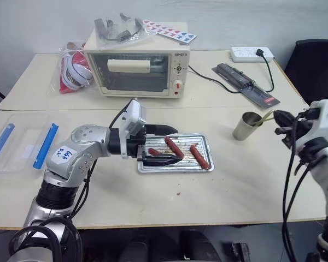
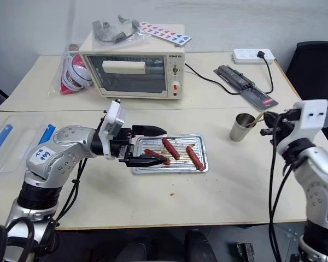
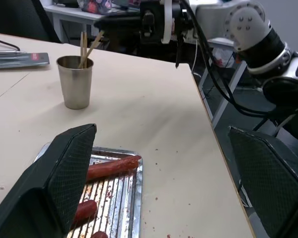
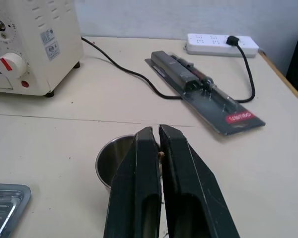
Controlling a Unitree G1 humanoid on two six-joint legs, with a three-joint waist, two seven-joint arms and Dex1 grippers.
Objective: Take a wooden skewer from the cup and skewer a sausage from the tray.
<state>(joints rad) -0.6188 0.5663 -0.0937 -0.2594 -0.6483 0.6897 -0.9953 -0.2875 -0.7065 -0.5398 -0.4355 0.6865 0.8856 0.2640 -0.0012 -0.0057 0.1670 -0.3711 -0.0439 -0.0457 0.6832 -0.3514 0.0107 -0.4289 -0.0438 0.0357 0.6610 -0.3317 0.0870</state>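
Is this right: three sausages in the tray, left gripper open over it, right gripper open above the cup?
Not quite. The right gripper is shut on a wooden skewer at the cup, as the right wrist view shows. Three sausages in the tray and the open left gripper stand.

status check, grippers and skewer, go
Right gripper shut on a wooden skewer above the cup. Left gripper open over the tray. Three sausages untouched.

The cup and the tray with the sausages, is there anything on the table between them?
No. Between the cup and the tray is just bare table, seen from the head views.
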